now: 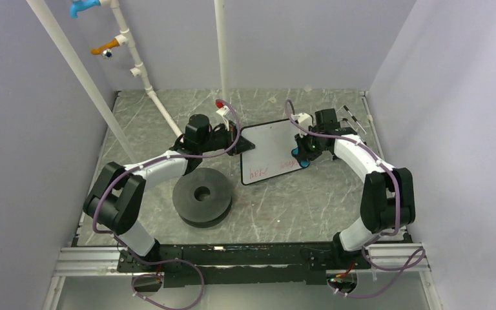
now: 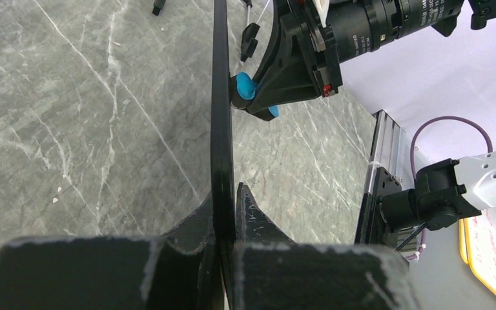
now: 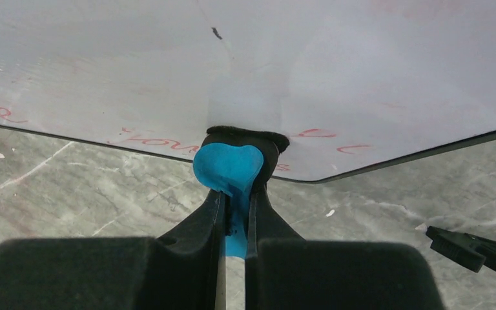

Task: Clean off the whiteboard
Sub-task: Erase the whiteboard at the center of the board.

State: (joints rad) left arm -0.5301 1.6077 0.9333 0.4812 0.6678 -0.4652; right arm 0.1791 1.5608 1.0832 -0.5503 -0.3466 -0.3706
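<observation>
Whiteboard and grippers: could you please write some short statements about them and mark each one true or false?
1. The left gripper is shut on the edge of the whiteboard. True.
2. The right gripper holds a marker. False: it holds a blue eraser.
3. The whiteboard is wiped fully clean. False: red writing shows near one edge.
4. The eraser touches the whiteboard. True.
5. The black disc lies on the whiteboard. False: it lies on the table, apart from it.

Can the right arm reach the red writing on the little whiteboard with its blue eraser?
Probably yes. The right tool holds the small blue-and-black eraser block against the flat white whiteboard, right beside the red handwriting, nothing between them, and the left tool clamps the board's edge.
</observation>
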